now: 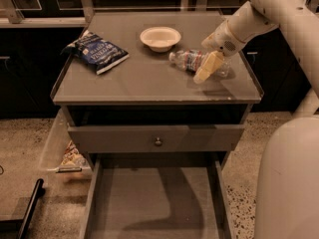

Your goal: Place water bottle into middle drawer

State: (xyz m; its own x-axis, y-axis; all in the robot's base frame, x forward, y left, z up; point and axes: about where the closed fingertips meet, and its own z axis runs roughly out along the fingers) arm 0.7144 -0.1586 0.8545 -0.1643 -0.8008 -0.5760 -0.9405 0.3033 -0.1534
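On the grey cabinet top (144, 78), the cream gripper (209, 66), jaws wide, any closing indiscernible, hovers over the clear ribbed plastic water bottle (188, 59): grasp pending, then the deep grey middle drawer (154, 200).

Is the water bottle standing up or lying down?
Lying down: the water bottle rests on its side on the cabinet top, cap toward the bowl. The gripper is at its base end.

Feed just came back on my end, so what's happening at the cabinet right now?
The robot's arm reaches in from the right, with its pincer down at the water bottle, which lies on its side on the cabinet top, right of the bowl. A blue chip bag lies at the left. The middle drawer stands pulled out below; the bottle is not yet in it.
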